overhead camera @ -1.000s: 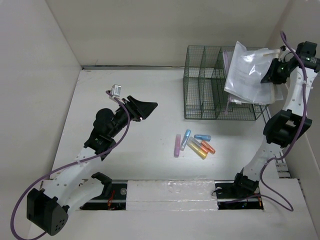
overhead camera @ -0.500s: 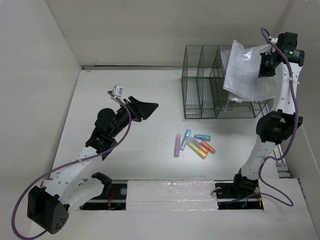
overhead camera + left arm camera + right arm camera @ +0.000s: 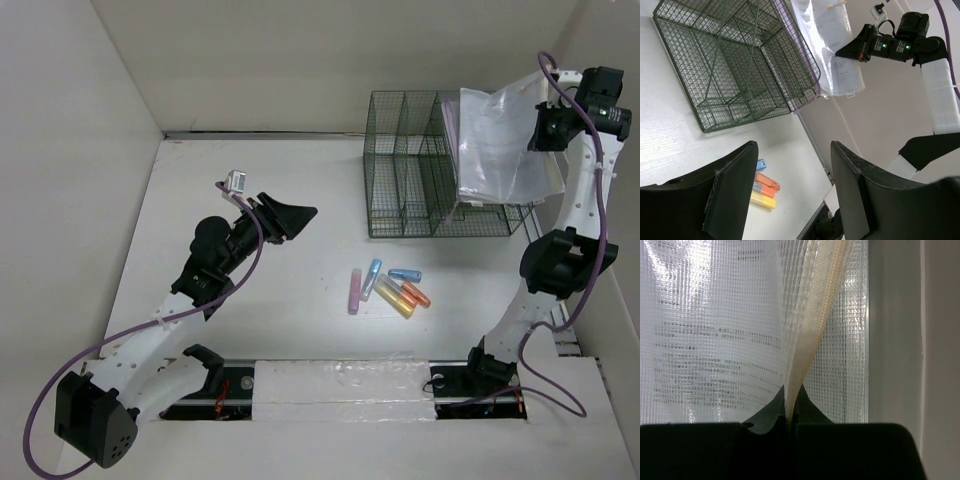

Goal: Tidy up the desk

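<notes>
The white desk (image 3: 300, 200) holds a dark green wire-mesh rack (image 3: 410, 170) at the back right. My right gripper (image 3: 545, 128) is shut on the cream zipper edge of a clear mesh document pouch (image 3: 500, 145) and holds it over the rack's right end. In the right wrist view the pouch (image 3: 715, 330) fills most of the frame and its edge is pinched between my gripper (image 3: 791, 407). My left gripper (image 3: 298, 212) is open and empty, raised above the desk's left middle; it also shows in the left wrist view (image 3: 795, 200).
Several coloured highlighters (image 3: 385, 288) lie loose on the desk in front of the rack; some show in the left wrist view (image 3: 765, 187). White walls bound the desk on the left, back and right. More pouches sit in the rack under the held one.
My right gripper swung the pouch left and up, then back right over the rack's right end; the pouch now hangs flatter. The left arm has barely moved.
</notes>
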Controlling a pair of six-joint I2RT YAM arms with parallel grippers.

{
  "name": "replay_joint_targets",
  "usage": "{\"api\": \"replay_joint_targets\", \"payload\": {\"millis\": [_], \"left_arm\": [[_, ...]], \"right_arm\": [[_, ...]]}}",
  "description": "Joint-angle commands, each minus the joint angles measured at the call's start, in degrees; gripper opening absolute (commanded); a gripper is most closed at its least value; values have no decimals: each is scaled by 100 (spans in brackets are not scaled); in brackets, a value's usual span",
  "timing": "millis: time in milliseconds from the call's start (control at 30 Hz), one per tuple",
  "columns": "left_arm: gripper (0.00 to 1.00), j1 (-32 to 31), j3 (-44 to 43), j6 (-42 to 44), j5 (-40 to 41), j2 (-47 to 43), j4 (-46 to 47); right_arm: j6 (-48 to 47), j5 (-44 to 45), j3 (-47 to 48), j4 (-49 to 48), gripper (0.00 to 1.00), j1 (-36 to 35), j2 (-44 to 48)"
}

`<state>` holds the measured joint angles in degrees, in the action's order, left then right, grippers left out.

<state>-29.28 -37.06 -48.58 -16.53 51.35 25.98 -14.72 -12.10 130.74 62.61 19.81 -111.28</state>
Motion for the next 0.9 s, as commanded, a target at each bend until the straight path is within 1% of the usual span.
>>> {"api": "replay_joint_targets", "payload": {"millis": [0, 33, 67, 100, 167, 200, 233, 267, 300, 400, 467, 567, 600, 633, 667, 700, 733, 767, 800, 867], "left_arm": [[56, -34, 58, -11, -113, -64, 390], [56, -34, 58, -20, -122, -47, 399], [56, -34, 58, -29, -122, -29, 399], [56, -34, 58, -20, -122, -29, 408], [56, -34, 58, -29, -131, -11, 426], [56, -34, 67, -29, -148, -3, 434], [56, -34, 67, -38, -148, -2, 443], [56, -34, 58, -38, -148, 6, 435], [56, -34, 58, -38, -140, -11, 435], [56, -34, 67, -38, -131, -29, 417], [56, -34, 67, -29, -122, -55, 399], [56, -34, 76, -29, -131, -64, 399], [56, -34, 76, -29, -139, -73, 399], [56, -34, 76, -29, -131, -73, 399], [56, -34, 76, -29, -131, -81, 399], [56, -34, 76, -29, -139, -73, 417], [56, -34, 67, -29, -139, -81, 408], [56, -34, 67, -29, -139, -73, 408], [55, -34, 67, -20, -148, -73, 408], [55, -34, 85, -12, -131, -73, 408]], "right_arm": [[-171, -381, 312, -249, 0, -39, -148], [-154, -198, 347, -232, 0, -126, -191], [-137, -57, 382, -214, 4, -127, -192], [-128, 109, 400, -214, 23, -223, -174], [-32, 497, 479, -231, 41, -346, -43], [4, 585, 496, -310, 60, -347, 27], [39, 716, 497, -372, 67, -407, 106], [213, 909, 514, -546, 79, -408, 472], [311, 1059, 514, -652, 84, -408, 554], [373, 1183, 514, -802, 84, -470, 783], [408, 1674, 462, -917, 84, -601, 941], [417, 2201, 94, -1320, 83, -750, 1380], [409, 2368, -169, -1530, 83, -803, 1599], [391, 2448, -302, -1645, 82, -882, 1706], [356, 2292, -425, -1760, 80, -883, 1776], [338, 2056, -513, -1918, 66, -883, 1820], [312, 1453, -610, -1919, 56, -944, 1777], [268, 1325, -585, -1884, 47, -1005, 1672], [268, 1341, -506, -1675, 27, -1084, 1567], [303, 1447, -435, -1594, 13, -1155, 1286]]}}
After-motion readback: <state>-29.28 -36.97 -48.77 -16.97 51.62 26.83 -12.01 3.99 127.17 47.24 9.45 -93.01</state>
